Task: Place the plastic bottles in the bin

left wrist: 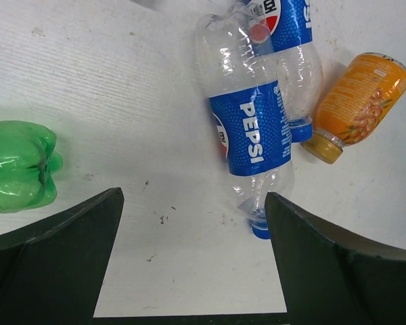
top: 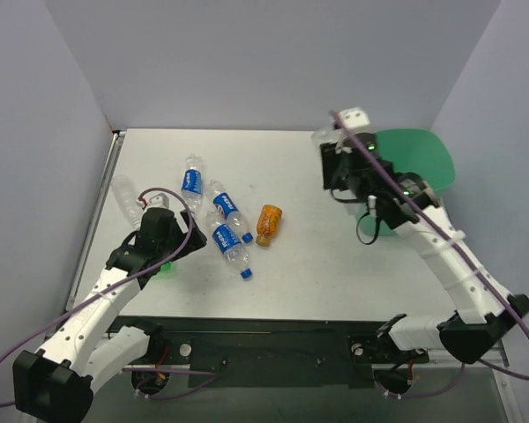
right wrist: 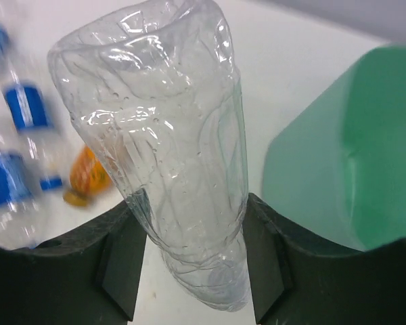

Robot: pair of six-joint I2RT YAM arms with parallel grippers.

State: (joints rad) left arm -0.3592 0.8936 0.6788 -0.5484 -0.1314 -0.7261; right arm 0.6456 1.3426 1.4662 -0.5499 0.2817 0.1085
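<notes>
My right gripper (right wrist: 193, 223) is shut on a plain clear bottle (right wrist: 169, 156) and holds it off the table, just left of the mint-green bin (right wrist: 345, 169). In the top view this gripper (top: 333, 150) is beside the bin (top: 423, 163) at the far right. My left gripper (left wrist: 193, 210) is open and empty over bare table. A Pepsi bottle (left wrist: 250, 135) lies with its blue cap close to the right finger. A green bottle (left wrist: 17, 166) lies to the left and an orange bottle (left wrist: 358, 101) to the right. The top view shows three blue-label bottles (top: 225, 211) and the left gripper (top: 194, 240).
Another clear bottle (top: 125, 196) lies near the table's left edge behind the left arm. Grey walls close the table on the left, back and right. The bin stands at the table's right edge.
</notes>
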